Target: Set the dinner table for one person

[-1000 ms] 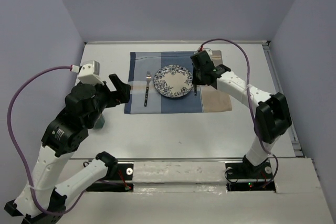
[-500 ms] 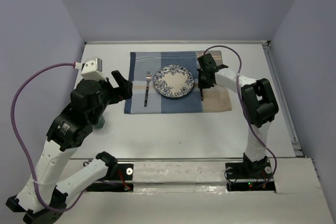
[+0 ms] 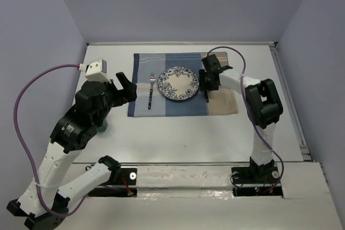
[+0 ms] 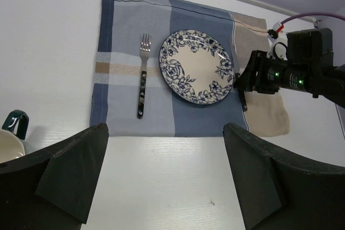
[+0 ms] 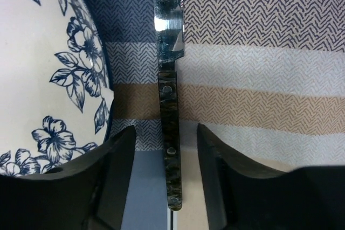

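Observation:
On the dinner table [image 3: 188,133] lies a blue-and-tan striped placemat [image 3: 183,107] bearing a blue-flowered plate [image 3: 178,84]. A fork [image 3: 151,91] rests left of the plate. A dark-handled knife [image 5: 170,154] lies flat on the mat just right of the plate [image 5: 43,79]. My right gripper [image 5: 164,133] stands open astride the knife handle, with a gap on each side. It is low over the mat at the plate's right edge [image 3: 207,82]. My left gripper [image 4: 166,130] is open and holds nothing, hovering above the mat's left edge [image 3: 126,89].
A cream mug with a teal handle [image 4: 11,138] stands on the table left of the mat, mostly hidden under my left arm in the top view. A metal rail [image 3: 288,95] runs along the table's right edge. Grey walls enclose the table.
My right gripper came down beside the plate with the knife, then opened and let it go onto the mat. The left arm shifted only slightly.

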`<action>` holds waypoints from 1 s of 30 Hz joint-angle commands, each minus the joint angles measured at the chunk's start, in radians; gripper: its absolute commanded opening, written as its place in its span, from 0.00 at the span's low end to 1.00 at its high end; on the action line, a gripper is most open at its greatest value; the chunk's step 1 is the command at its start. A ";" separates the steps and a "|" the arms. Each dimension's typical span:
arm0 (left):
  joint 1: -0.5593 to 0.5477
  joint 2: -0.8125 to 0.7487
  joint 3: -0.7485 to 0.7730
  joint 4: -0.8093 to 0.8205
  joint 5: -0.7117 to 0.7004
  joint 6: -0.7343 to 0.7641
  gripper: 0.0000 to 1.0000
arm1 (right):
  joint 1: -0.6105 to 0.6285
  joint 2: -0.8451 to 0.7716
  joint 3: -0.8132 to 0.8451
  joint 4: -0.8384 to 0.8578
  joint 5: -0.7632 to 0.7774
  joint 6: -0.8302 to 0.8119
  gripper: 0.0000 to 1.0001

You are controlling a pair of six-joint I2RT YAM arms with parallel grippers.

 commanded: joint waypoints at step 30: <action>0.001 -0.048 0.356 -0.186 -0.132 0.020 0.99 | 0.676 0.564 1.132 0.117 -0.270 0.457 0.82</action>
